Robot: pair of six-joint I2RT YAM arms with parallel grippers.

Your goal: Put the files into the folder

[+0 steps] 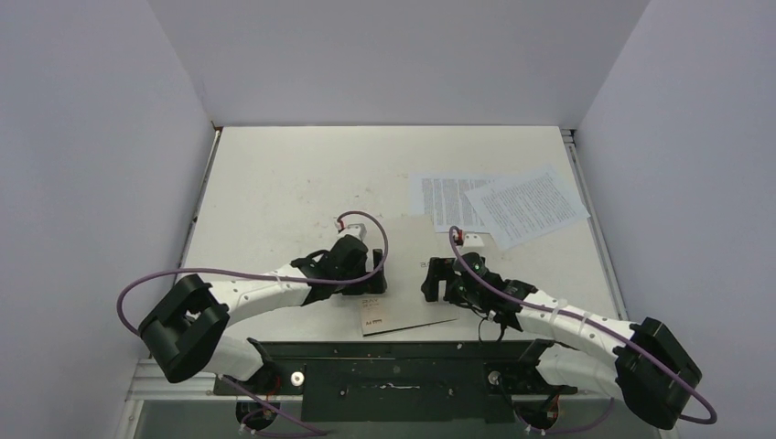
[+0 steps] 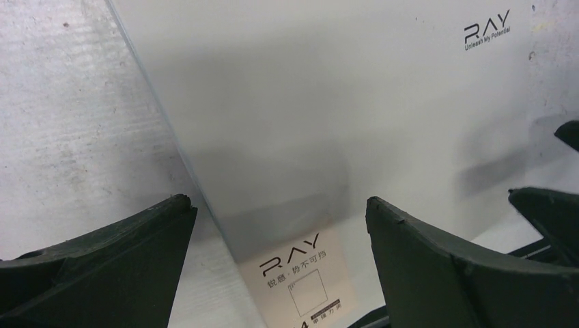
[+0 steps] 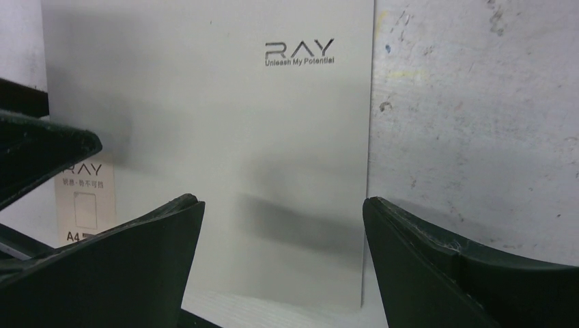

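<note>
The folder (image 1: 407, 270) lies shut on the table near the front, silvery-grey cover up with a RAY logo. My left gripper (image 1: 373, 279) hovers open over its left edge; in the left wrist view that edge of the folder (image 2: 328, 102) runs between the spread fingers of the left gripper (image 2: 280, 212). My right gripper (image 1: 439, 282) is open over the right side; the right wrist view has the folder (image 3: 225, 137) under the right gripper (image 3: 283, 205), its right edge just inside the right finger. Neither holds anything. Two files (image 1: 526, 208) (image 1: 444, 194) lie overlapping at the back right.
A tan label (image 2: 300, 280) sits on the folder's near left corner, also visible as the label (image 3: 85, 198) in the right wrist view. The scuffed white table (image 1: 293, 183) is boxed in by walls left, right and back. The arm bases' black mount (image 1: 393, 366) lines the front edge.
</note>
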